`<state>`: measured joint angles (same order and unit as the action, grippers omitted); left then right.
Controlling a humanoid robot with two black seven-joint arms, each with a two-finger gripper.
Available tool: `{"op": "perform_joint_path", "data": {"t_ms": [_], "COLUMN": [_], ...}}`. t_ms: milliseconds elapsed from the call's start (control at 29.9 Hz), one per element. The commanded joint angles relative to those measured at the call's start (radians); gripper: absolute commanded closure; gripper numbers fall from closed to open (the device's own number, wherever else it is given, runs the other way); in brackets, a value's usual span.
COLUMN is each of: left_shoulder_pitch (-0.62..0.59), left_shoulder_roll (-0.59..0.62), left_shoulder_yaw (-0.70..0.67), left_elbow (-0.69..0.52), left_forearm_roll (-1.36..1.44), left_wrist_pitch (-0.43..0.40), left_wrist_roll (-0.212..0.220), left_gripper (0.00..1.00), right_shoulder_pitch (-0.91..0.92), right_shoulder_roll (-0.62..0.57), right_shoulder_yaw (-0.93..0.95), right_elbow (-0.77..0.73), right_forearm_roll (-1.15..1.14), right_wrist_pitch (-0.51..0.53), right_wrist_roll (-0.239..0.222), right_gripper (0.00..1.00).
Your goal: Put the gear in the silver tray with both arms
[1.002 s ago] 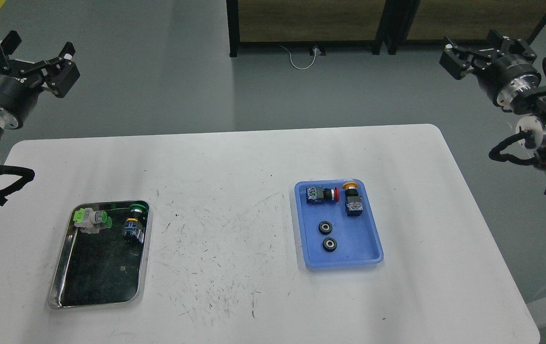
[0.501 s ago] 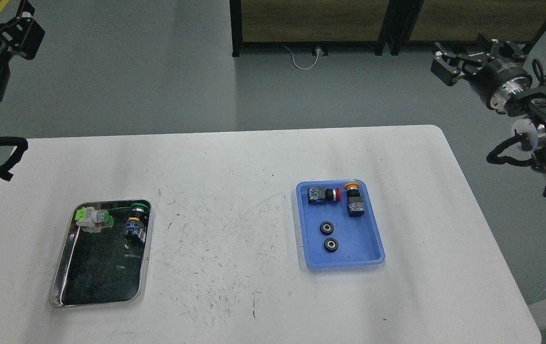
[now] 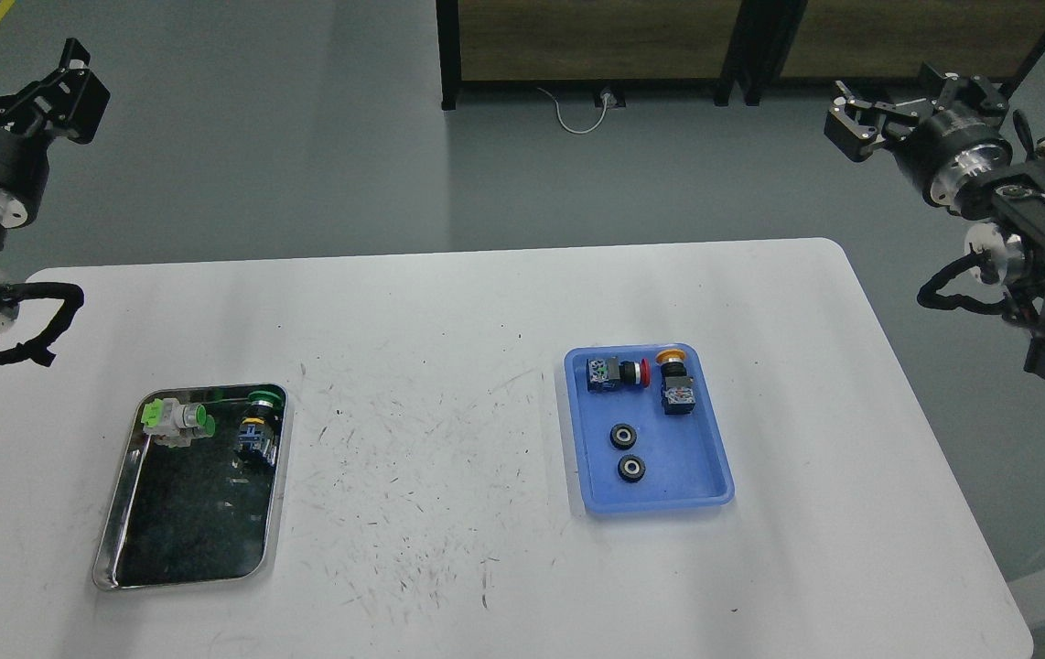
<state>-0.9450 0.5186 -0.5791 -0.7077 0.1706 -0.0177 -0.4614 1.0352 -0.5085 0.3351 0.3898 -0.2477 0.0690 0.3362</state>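
Note:
The silver tray [image 3: 113, 513] lies at the table's front left and holds two green-capped switches [image 3: 179, 419] [image 3: 257, 426] at its far end. Two small black gears [image 3: 623, 437] [image 3: 631, 469] lie in the blue tray [image 3: 653, 502] right of centre. My left gripper [image 3: 24, 87] is open and empty, raised high beyond the table's far left corner, well away from both trays. My right gripper [image 3: 893, 108] is open and empty, raised high beyond the far right corner.
The blue tray also holds a red-capped switch [image 3: 616, 373] and a yellow-capped switch [image 3: 674, 383] at its far end. The white table [image 3: 449, 366] is scuffed in the middle. A dark cabinet [image 3: 596, 46] stands on the floor behind.
My left gripper has moved up and to the left and turned. My right gripper has shifted slightly left and down. The trays and parts have not moved.

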Motion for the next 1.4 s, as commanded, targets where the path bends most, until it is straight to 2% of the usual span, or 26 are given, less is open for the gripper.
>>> {"op": "perform_joint_path", "data": {"t_ms": [0, 167, 267, 334, 401, 468, 735, 802, 935, 1036, 1370], "left_shoulder_pitch": [0.009, -0.001, 0.0, 0.0, -0.001, -0.005, -0.012, -0.008, 0.0, 0.005, 0.003], "left_shoulder_roll": [0.006, 0.006, 0.003, -0.003, -0.003, -0.005, -0.002, -0.002, -0.011, -0.031, -0.018], "left_shoulder_yaw": [0.03, 0.097, 0.108, 0.108, 0.111, 0.122, 0.177, 0.177, 0.182, 0.186, 0.196], "left_elbow": [-0.002, -0.012, -0.018, -0.025, -0.035, -0.036, -0.058, -0.064, -0.079, -0.076, -0.087], "left_forearm_roll": [0.013, 0.093, 0.145, 0.155, 0.156, 0.162, 0.182, 0.182, 0.182, 0.184, 0.196], "left_wrist_pitch": [-0.116, -0.137, -0.134, -0.131, -0.13, -0.12, -0.093, -0.087, -0.033, -0.021, -0.005], "left_wrist_roll": [-0.005, -0.025, -0.025, -0.023, -0.022, -0.017, -0.023, -0.023, -0.023, -0.023, -0.023], "left_gripper": [0.01, 0.01, 0.01, 0.01, 0.01, 0.01, 0.01, 0.01, 0.01, 0.01, 0.01], "right_shoulder_pitch": [0.008, -0.004, 0.006, 0.011, 0.011, 0.008, 0.013, 0.013, -0.003, -0.026, -0.067], "right_shoulder_roll": [0.007, 0.028, 0.056, 0.056, 0.057, 0.056, 0.028, -0.022, -0.09, -0.091, -0.076], "right_shoulder_yaw": [0.005, -0.008, -0.057, -0.076, -0.077, -0.079, -0.171, -0.182, -0.177, -0.18, -0.244], "right_elbow": [-0.011, 0.026, 0.105, 0.165, 0.211, 0.257, 0.296, 0.34, 0.4, 0.432, 0.471], "right_forearm_roll": [-0.031, -0.047, -0.074, -0.077, -0.082, -0.087, -0.114, -0.116, -0.119, -0.148, -0.249], "right_wrist_pitch": [0.069, 0.081, 0.081, 0.081, 0.083, 0.083, 0.092, 0.138, 0.3, 0.348, 0.342], "right_wrist_roll": [0.009, 0.0, -0.016, -0.051, -0.104, -0.131, -0.132, -0.126, -0.12, -0.121, -0.123], "right_gripper": [0.0, 0.0, 0.0, 0.0, 0.0, 0.0, 0.0, 0.0, 0.0, 0.0, 0.0]}}
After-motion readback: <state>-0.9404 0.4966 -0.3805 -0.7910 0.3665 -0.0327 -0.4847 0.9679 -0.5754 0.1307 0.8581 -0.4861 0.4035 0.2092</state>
